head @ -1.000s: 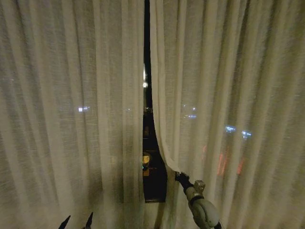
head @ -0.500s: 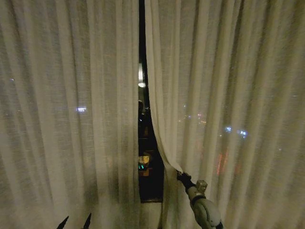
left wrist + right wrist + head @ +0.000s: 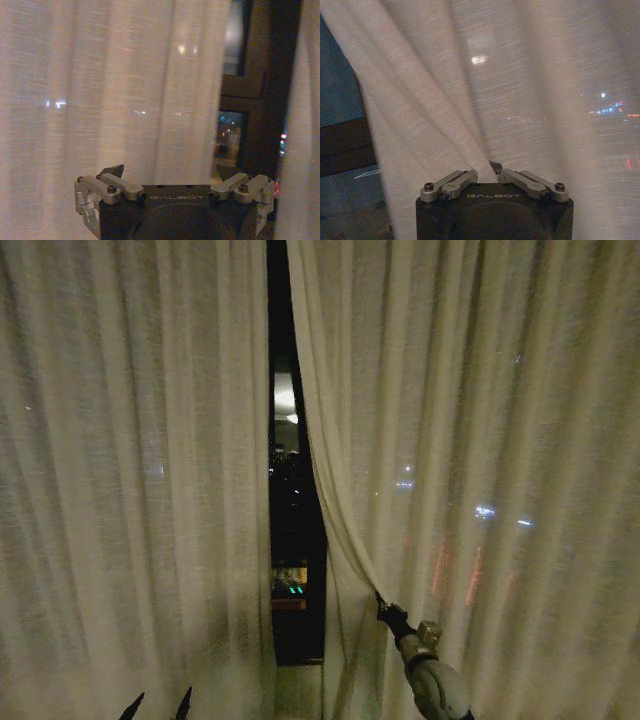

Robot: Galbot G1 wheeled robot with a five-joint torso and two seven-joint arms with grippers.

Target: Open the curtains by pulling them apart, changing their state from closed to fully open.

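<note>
Sheer cream fabric hangs in long pleats across the window: the left curtain [image 3: 130, 480] falls straight, while the right curtain [image 3: 480, 460] has its inner edge drawn diagonally down and toward the right. Between the two panels runs a narrow dark gap [image 3: 295, 540], wider low down than at the top, and through it show night glass, a lit patch higher up and small coloured lights lower down. Faint lights also glow through both panels.

Low on the right panel's inner edge, the right gripper [image 3: 381, 602] reaches up on its pale arm and meets the fabric where the folds converge. In the right wrist view the right gripper [image 3: 489, 166] has its fingers [image 3: 496, 165] drawn together on a gathered pinch of that panel, the pleats fanning out from the grip.

At the bottom edge of the head view, in front of the left panel, the left gripper [image 3: 158, 705] shows two dark fingertips standing apart. In the left wrist view the left gripper [image 3: 172, 172] is spread wide with nothing between its fingers [image 3: 116, 170], facing the left curtain [image 3: 115, 90] and not touching it.
</note>
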